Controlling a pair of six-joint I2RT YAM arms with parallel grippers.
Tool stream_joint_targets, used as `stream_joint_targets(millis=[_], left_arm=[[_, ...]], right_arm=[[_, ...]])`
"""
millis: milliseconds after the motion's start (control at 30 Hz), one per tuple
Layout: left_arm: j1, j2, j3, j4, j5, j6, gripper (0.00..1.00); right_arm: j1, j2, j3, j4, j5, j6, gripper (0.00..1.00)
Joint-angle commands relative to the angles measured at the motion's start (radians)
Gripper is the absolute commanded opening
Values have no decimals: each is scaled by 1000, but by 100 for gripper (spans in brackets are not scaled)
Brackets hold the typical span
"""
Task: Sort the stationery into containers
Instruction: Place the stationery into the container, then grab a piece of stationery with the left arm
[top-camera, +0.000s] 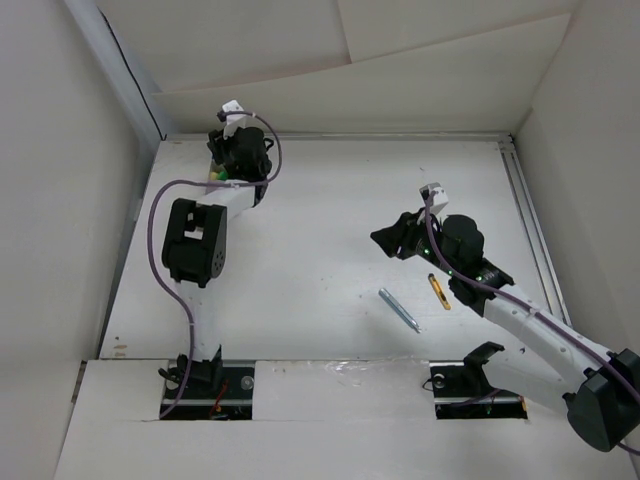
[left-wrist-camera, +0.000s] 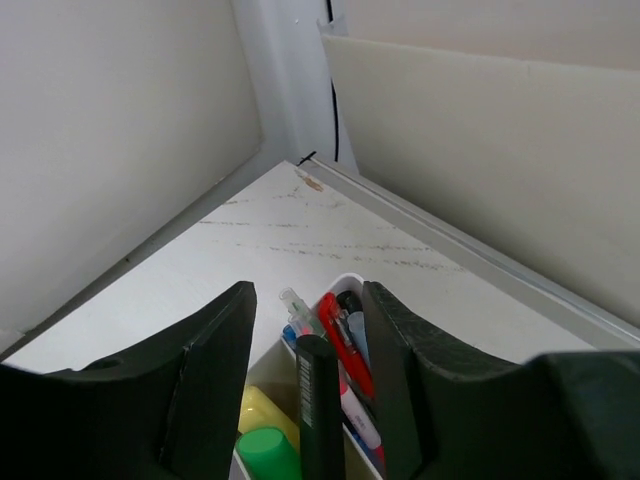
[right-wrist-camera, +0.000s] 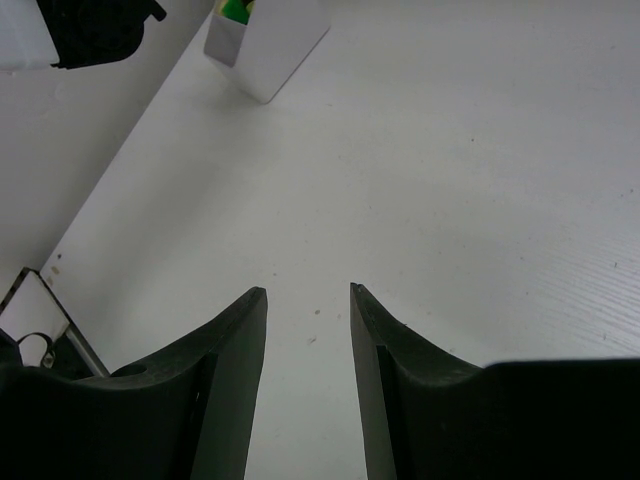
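The white box (top-camera: 213, 183) stands in the far left corner of the table. In the left wrist view its rim (left-wrist-camera: 347, 279) shows between my fingers. It holds a red pen (left-wrist-camera: 343, 343), a yellow marker (left-wrist-camera: 262, 408), a green cap (left-wrist-camera: 264, 450) and light blue and clear pens. My left gripper (left-wrist-camera: 308, 292) is open right over the box (top-camera: 226, 168). A black marker (left-wrist-camera: 320, 410) stands between its fingers with gaps on both sides. My right gripper (top-camera: 384, 240) is open and empty above bare table (right-wrist-camera: 306, 290). A grey pen (top-camera: 400, 310) and a black-and-yellow pen (top-camera: 439, 291) lie on the table near the right arm.
White walls close in the table at the back and both sides; the box sits close to the back left corner (left-wrist-camera: 300, 160). In the right wrist view the box (right-wrist-camera: 270, 45) shows far off, with the left arm (right-wrist-camera: 95, 30) above it. A metal rail (top-camera: 525, 215) runs along the right edge.
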Motion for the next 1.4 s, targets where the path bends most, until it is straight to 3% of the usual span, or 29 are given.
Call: stream_joint_targets(millis=[0,167,267,300,333,367,433,467,600,733,867,900,1033,1167,1367], left_arm=[[-1,-130,-13,-24,22,-73,44],[-1,-263,-23,-147,102,-209,44],[-1,-355,-23,-255,216,-315,36],[-1,-380,-23,-318,247,-349,32],[-1,-404,-23,-346,302,-387,26],[-1,-461,-39,-369,338,-460,16],[-10,-525,-88,-392,407,-534,10],[-10,-557,-122,-392,477,-562,10],[-108,-686,-320,-411,539,-699,12],[-339,-682,-420,-427,527,-741,15],[-476,-639,-474,-446,597,-754,14],[-499,-639,-483,-432,615,-754,14],[-567,-628,-566,-377,761,-766,12],[-567,-628,-622,-377,849,-766,12],[-567,-708,-733,-369,902,-766,12]], right_arm=[[11,-23,-1,66,-19,-16,45],[20,-23,-1,66,-19,-16,45],[20,-11,-1,66,-10,-16,19],[20,-11,-1,66,-10,-16,2],[20,-2,-1,66,-10,-16,0],[31,-2,8,66,3,-16,0],[31,-2,8,37,27,-16,0],[41,-2,8,21,79,-25,0],[51,24,71,-133,258,-15,0],[51,63,143,-340,371,40,0],[61,17,108,-475,424,122,27],[61,0,95,-517,424,132,42],[71,-67,31,-592,391,169,65],[90,-80,-15,-615,291,218,71],[127,-41,-43,-669,300,272,73]])
